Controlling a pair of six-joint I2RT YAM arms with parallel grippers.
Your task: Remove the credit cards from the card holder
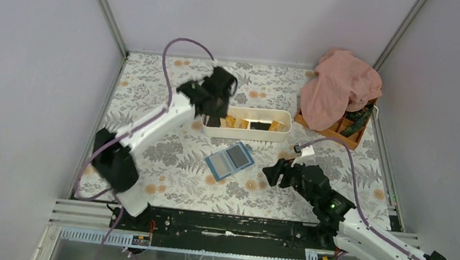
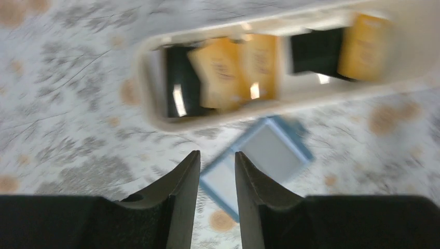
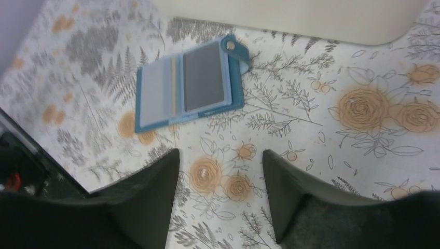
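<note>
The blue card holder (image 1: 229, 160) lies open and flat on the floral table, grey pockets up; it also shows in the right wrist view (image 3: 187, 85) and blurred in the left wrist view (image 2: 264, 155). Several credit cards, orange (image 2: 223, 70) and black (image 2: 316, 49), lie in the long white tray (image 1: 281, 135) behind it. My left gripper (image 1: 213, 112) hovers over the tray's left end, its jaws (image 2: 217, 155) a little apart and empty. My right gripper (image 1: 268, 172) is open and empty (image 3: 220, 153), just right of the holder, above the table.
A pink cloth (image 1: 339, 93) is draped over an orange compartment box (image 1: 349, 136) at the back right. The white tray's near wall (image 3: 290, 18) lies just beyond the holder. Grey walls enclose the table on three sides.
</note>
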